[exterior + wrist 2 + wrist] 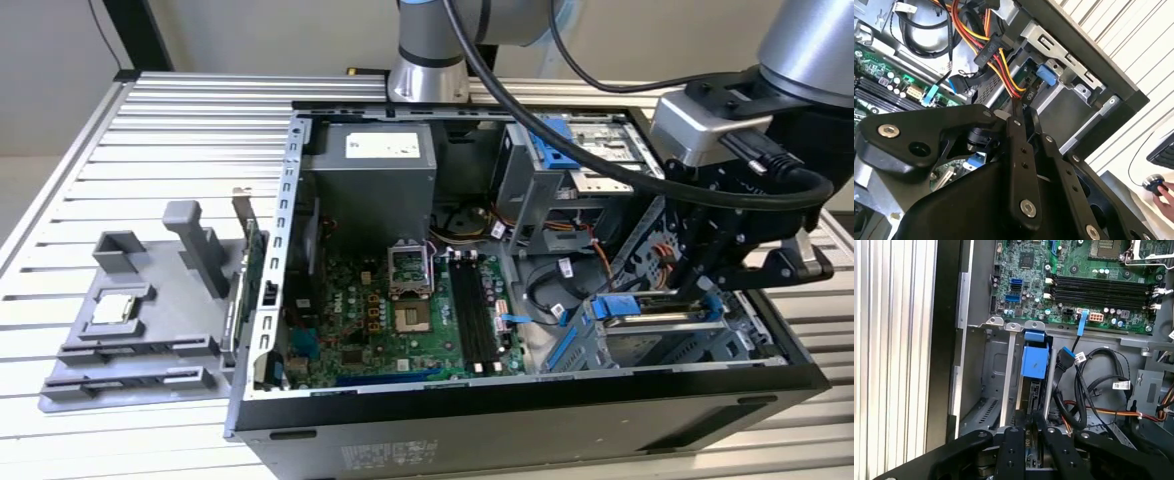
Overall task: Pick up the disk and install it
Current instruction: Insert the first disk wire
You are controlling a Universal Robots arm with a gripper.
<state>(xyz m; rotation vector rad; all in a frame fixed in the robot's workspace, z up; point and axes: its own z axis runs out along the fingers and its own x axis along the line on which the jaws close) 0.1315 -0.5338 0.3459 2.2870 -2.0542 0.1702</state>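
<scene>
The disk (663, 309) stands on edge in the drive cage (994, 370) at the corner of the open computer case (534, 410) on the exterior view's right. Its blue rail bracket (1034, 360) points toward the motherboard. My gripper (1030, 432) comes down from above and is shut on the black power plug at the disk, one black finger (1013, 450) on each side. In the exterior view the gripper (701, 285) sits just behind the blue bracket (619, 305). Most of the disk's body is hidden by the fingers and the cage walls.
The motherboard (387, 320) with its memory slots lies beside the cage. Black and orange cables (1089, 390) run close to the disk. A grey fixture (147, 330) holding a small square chip (114, 308) stands outside the case. A person's hand (1166, 192) rests on the table.
</scene>
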